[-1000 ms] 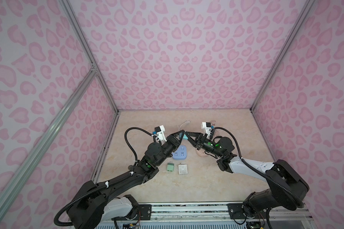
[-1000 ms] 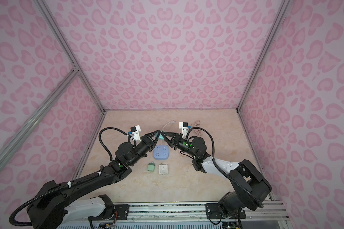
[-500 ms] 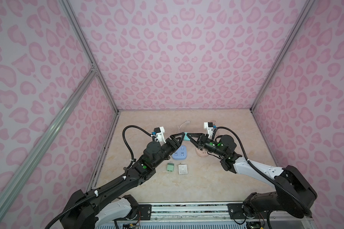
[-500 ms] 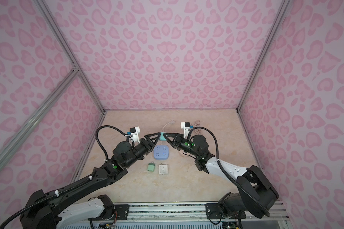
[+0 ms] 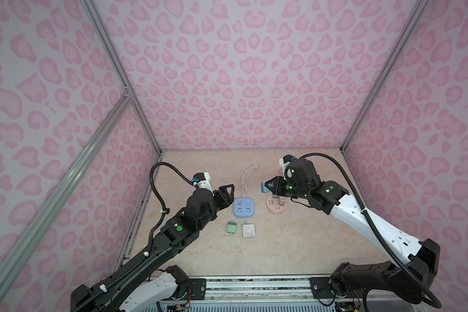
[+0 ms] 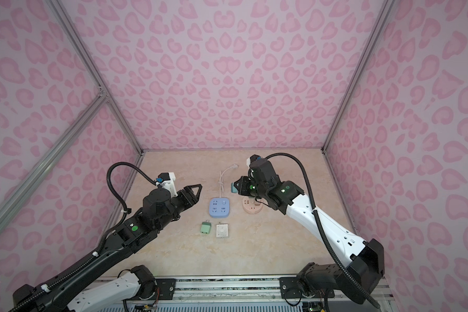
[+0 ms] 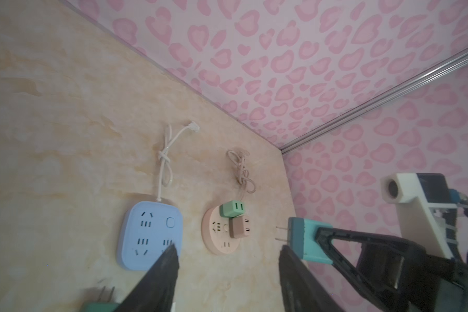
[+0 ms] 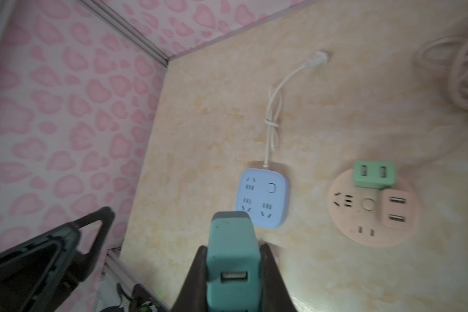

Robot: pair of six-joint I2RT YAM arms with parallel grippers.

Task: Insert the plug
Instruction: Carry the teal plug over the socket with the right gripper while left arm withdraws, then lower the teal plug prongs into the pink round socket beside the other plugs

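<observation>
Our right gripper (image 5: 268, 187) pinches the teal plug (image 8: 233, 256) above the blue power strip (image 7: 149, 229) and the round socket (image 8: 362, 224) holding a green adapter (image 8: 374, 174). Our left gripper (image 7: 227, 251) is spread.

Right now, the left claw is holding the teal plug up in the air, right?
Almost. The right gripper is holding the teal plug up in the air; the right wrist view shows it. The left gripper is open and empty.

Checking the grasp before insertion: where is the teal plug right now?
The teal plug is clamped in the right gripper, right of centre in the top left view, just behind the pink socket, right of the blue power strip.
</observation>
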